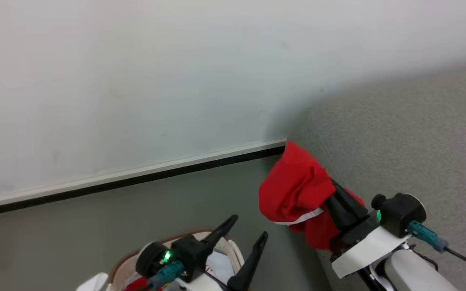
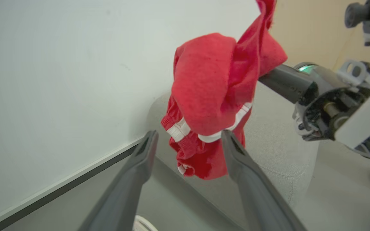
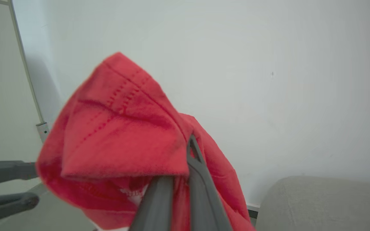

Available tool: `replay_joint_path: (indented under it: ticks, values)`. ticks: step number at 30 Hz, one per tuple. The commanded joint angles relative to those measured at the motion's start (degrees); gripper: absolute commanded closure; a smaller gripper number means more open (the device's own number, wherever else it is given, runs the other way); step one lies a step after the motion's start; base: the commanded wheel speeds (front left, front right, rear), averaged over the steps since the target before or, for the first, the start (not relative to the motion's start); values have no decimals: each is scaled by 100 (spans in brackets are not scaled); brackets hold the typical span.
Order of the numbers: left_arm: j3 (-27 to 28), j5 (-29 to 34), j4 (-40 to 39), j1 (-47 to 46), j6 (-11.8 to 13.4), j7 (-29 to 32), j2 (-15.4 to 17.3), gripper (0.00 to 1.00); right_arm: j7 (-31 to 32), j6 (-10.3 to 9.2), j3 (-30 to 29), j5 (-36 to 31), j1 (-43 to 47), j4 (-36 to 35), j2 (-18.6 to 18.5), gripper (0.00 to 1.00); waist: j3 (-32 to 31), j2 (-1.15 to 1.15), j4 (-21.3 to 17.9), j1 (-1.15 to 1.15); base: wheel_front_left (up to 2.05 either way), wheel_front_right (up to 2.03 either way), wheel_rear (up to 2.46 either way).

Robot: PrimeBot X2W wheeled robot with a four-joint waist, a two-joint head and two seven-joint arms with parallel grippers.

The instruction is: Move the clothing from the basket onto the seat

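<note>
Low on the left, our left gripper (image 1: 249,226) hovers over the basket (image 1: 120,262), jaws spread and empty. The red clothing (image 1: 293,190) hangs pinched in the jaws of our right gripper (image 3: 180,179) at the edge of the seat (image 1: 419,133). We should carry it rightward, well over the cushion, before letting go.

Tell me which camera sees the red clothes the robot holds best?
The left wrist view: the red clothes hang nearly whole, with white stripes showing. In the head view the right hand covers part of them. The right wrist view is too close, and its bottom edge cuts them off.
</note>
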Motion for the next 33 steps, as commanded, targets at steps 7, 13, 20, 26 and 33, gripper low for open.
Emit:
replay_joint_path:
  ticks: [7,13,20,26,33]
  values:
    - [-198,189,532,9,-53,-769,-235,0,3,-12,-677,-222,330,-363,-207,100,337,0,-857,-1,0,0,0]
    - [-250,245,753,-159,-113,-970,-235,0,3,-12,-1102,-351,475,-569,-300,100,622,0,-1072,-1,0,0,0]
    - [-172,310,660,-459,-176,-885,-39,0,3,-12,-1680,-488,247,-777,-66,100,1226,0,-980,-1,0,0,0]
    - [16,348,377,-916,-251,-739,192,0,3,-12,-2487,-816,-540,-634,178,100,2005,0,-686,-1,0,0,0]
    - [294,317,44,-1430,-315,-641,468,0,207,-13,-3739,-1346,-2299,-11,241,100,2939,0,-281,-1,0,0,0]
